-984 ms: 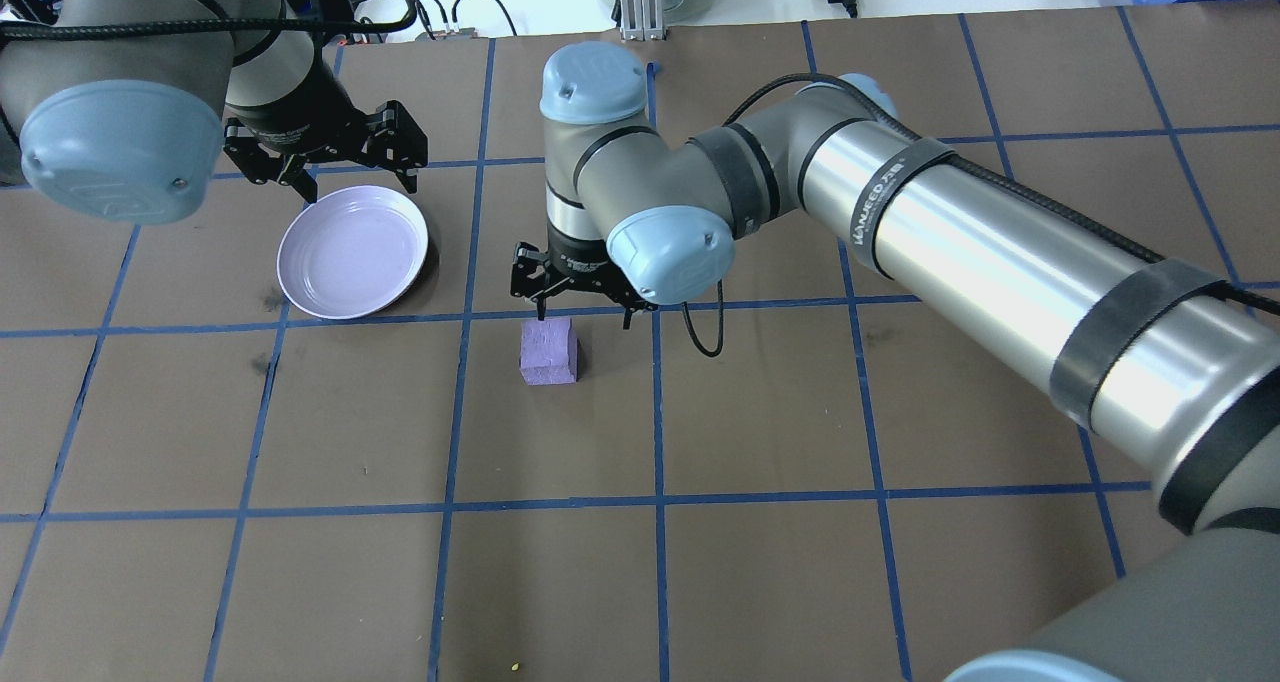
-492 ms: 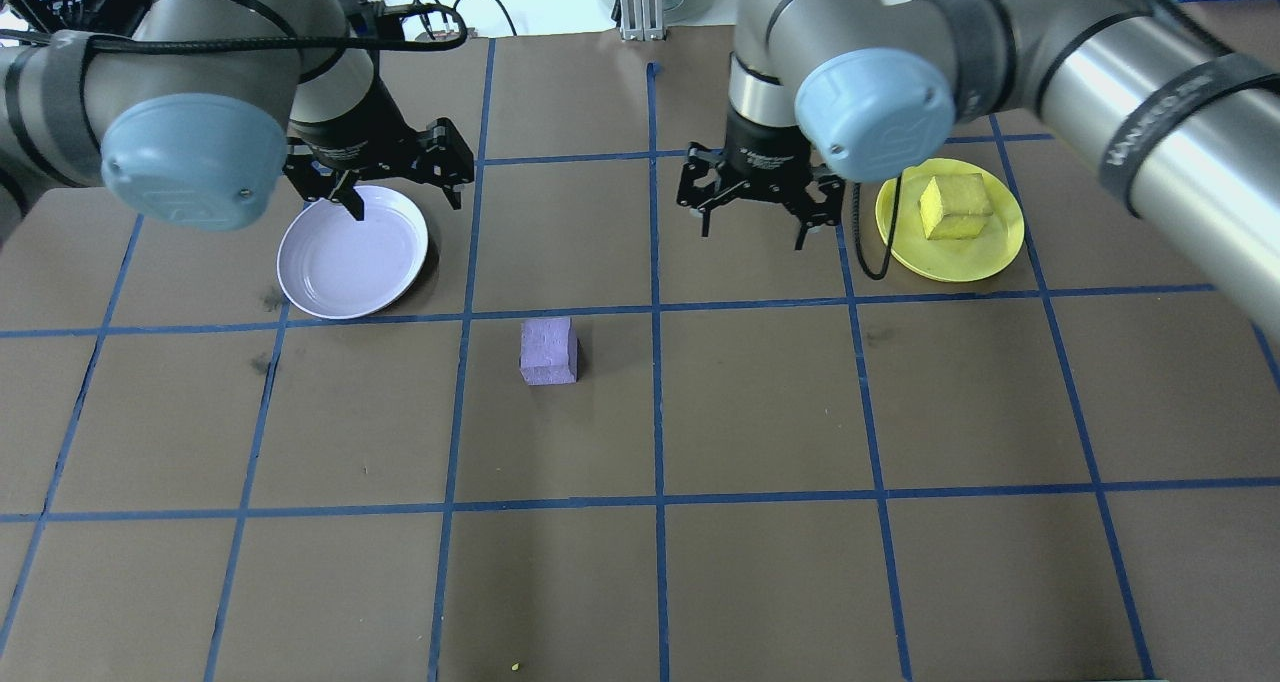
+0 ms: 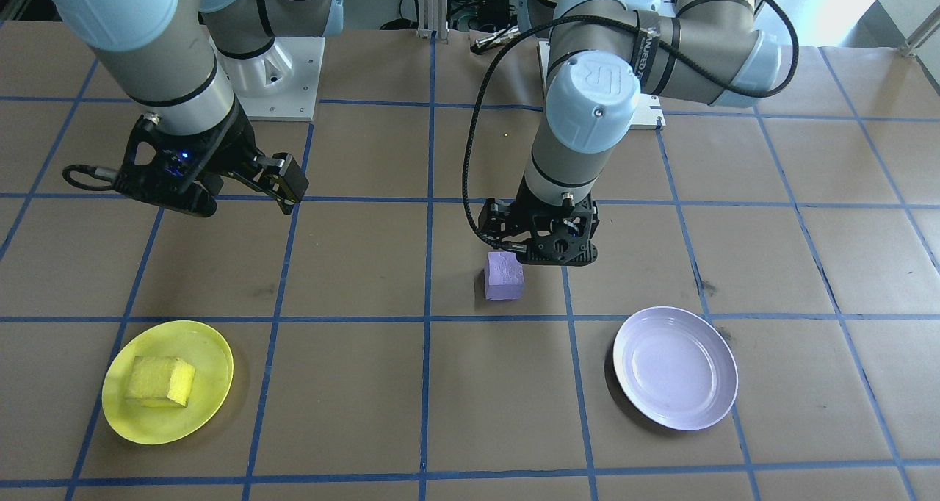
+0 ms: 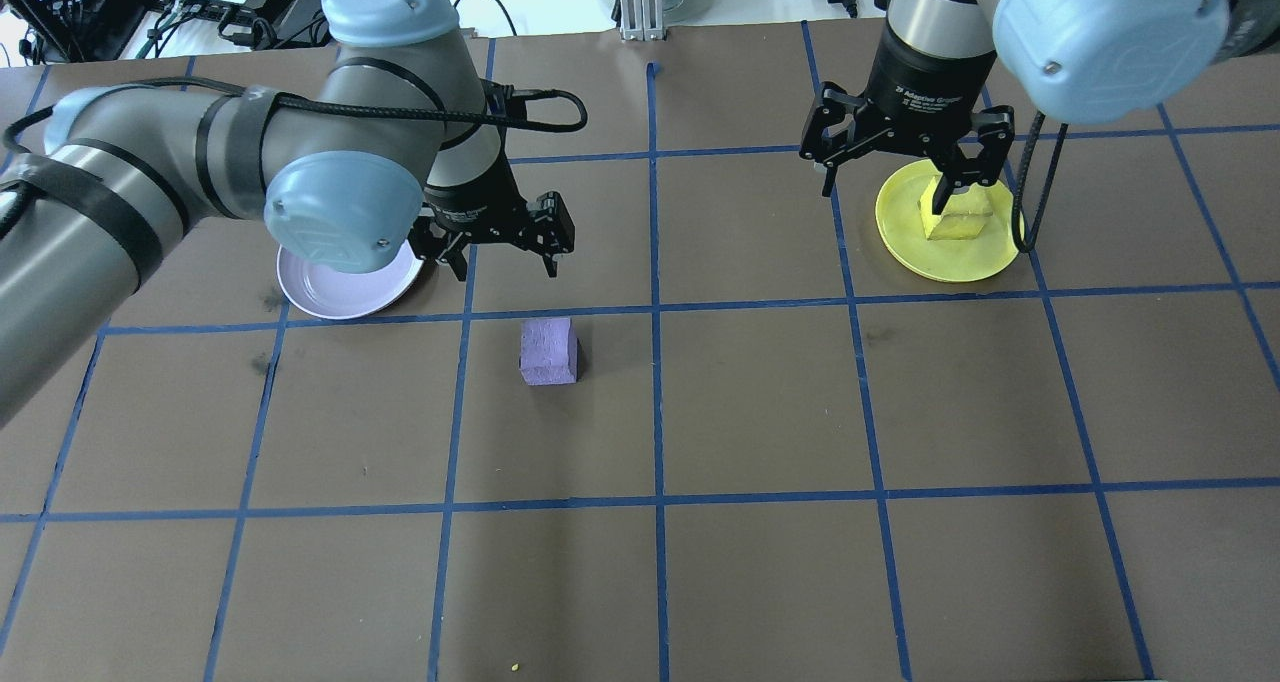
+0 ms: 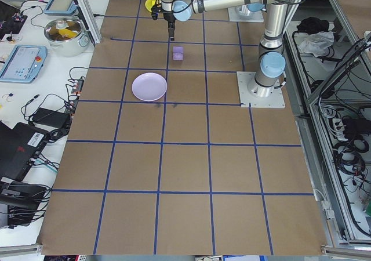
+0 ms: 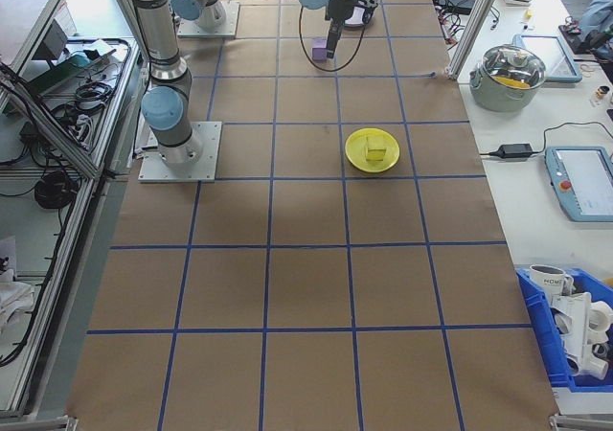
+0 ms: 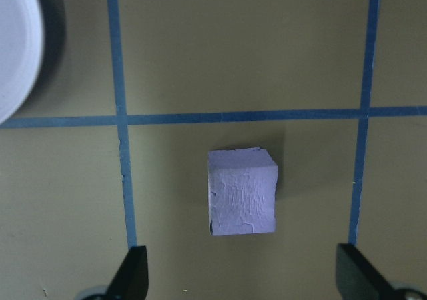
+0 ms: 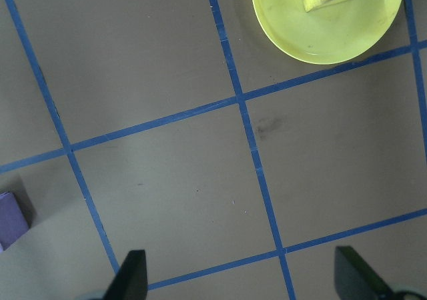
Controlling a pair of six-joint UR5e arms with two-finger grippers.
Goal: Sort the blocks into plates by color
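The purple block [image 4: 548,351] is what I have left to sort. It sits alone on the bare bench [image 4: 760,402], just inside a taped square, with the lavender plate [image 3: 675,367] near it but clearly apart. In my left wrist feed the block lies centred between the two finger tips at the bottom edge, so I judge the left gripper [image 4: 503,245] is lined up above it for a straight drop. Its fingers [image 7: 133,273] are spread wide with nothing between them, and they look wide enough to pass either side of the cube. From overhead the left arm covers part of the lavender plate, which reads as empty where I can see it.

The yellow block [image 3: 160,380] already lies in the yellow plate [image 3: 209,354], a little off centre, so that half of the job looks finished. My right gripper [image 4: 908,152] hangs over bare table to the side of that plate, fingers apart and holding nothing, well clear of the left arm's working area. That leaves room for the left arm, as I read it.

The foam looks rough and soft, so I expect it to squash slightly under a squeeze.
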